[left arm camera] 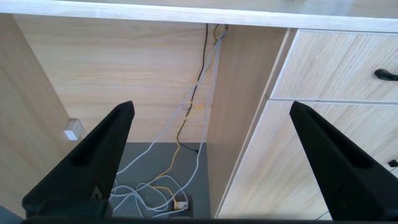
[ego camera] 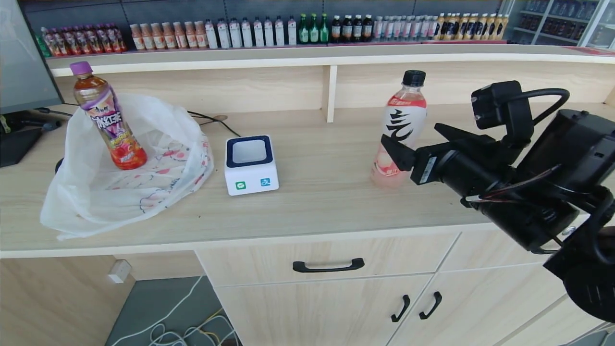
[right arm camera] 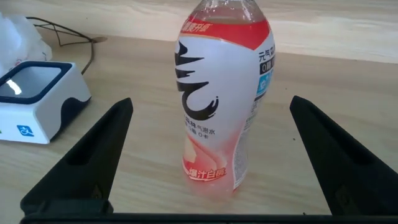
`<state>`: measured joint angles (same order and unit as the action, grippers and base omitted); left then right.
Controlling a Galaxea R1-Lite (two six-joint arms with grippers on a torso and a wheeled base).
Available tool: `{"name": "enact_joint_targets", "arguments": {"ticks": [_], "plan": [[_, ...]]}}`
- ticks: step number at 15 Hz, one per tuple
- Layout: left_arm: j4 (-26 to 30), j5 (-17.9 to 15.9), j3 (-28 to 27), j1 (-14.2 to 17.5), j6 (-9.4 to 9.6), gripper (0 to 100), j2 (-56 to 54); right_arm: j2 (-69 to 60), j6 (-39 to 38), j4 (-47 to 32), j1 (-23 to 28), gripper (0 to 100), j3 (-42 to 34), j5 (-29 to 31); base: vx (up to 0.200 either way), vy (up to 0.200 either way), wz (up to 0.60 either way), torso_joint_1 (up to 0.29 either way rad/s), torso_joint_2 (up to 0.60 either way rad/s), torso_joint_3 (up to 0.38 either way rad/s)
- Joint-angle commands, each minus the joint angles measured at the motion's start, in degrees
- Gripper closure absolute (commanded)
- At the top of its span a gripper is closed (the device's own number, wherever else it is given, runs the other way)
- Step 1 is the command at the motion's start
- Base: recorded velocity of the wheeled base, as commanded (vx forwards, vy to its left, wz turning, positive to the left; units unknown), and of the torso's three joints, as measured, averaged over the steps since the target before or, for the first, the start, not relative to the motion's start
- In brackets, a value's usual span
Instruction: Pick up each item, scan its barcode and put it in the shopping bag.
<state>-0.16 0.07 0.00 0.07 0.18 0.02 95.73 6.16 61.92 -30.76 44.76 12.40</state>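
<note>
The pink bottle (ego camera: pixel 401 134) stands upright on the counter (ego camera: pixel 312 206), toward its right end and about halfway between the front edge and the back wall. It has a black cap, a white label with red bands, and pink drink almost to the neck. The right claw (ego camera: pixel 411 135) is level with the lower half of the bottle. Its fingers are spread wide, with nothing between them but air. In the right wrist view the bottle sits in the gap between the two fingers, and I see no contact.

The left claw (left arm camera: pixel 211 106) is also spread and empty. It hangs below the counter, in front of the cupboards.

The scanner (ego camera: pixel 251 163) sits near the middle of the counter, well apart from the pink bottle. The shopping bag (ego camera: pixel 96 192) lies slumped open at the left end, with an orange bottle (ego camera: pixel 108 120) standing in it.

I judge the pink bottle to be full, so fairly heavy for its size. It is tall on a narrow base, and a push on one side would probably tip it. The plastic wall will give a little under pressure, and the glossy label looks slippery. The best hold is across the straight middle of the body, on the label, rather than the tapering shoulder or the cap. The squeeze should be firm but not crushing. I cannot make out the barcode, so the hold should leave as much of the label uncovered as possible for the scanner.
</note>
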Motion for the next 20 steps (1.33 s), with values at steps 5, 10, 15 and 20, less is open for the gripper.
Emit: {"name": "enact_joint_targets", "arguments": {"ticks": [5, 10, 15, 20], "plan": [[-0.02, 0.01, 0.00, 0.01, -0.01, 0, -0.02, 6.40, 0.00, -0.30, 1.05, 0, 5.86, 0.43, 0.000, 0.000, 0.00, 0.000, 0.00, 0.000], [-0.02, 0.01, 0.00, 0.01, -0.01, 0, -0.02, 9.65, -1.06, -0.30, 2.37, 0, 7.97, 0.43, 0.000, 0.000, 0.00, 0.000, 0.00, 0.000], [-0.02, 0.01, 0.00, 0.01, -0.01, 0, -0.02, 10.44, -1.23, -0.22, 2.72, 0, 8.50, 0.43, 0.000, 0.000, 0.00, 0.000, 0.00, 0.000], [-0.02, 0.01, 0.00, 0.01, -0.01, 0, -0.02, 12.55, -1.23, -0.22, 3.07, 0, 11.57, 0.43, 0.000, 0.000, 0.00, 0.000, 0.00, 0.000]]}}
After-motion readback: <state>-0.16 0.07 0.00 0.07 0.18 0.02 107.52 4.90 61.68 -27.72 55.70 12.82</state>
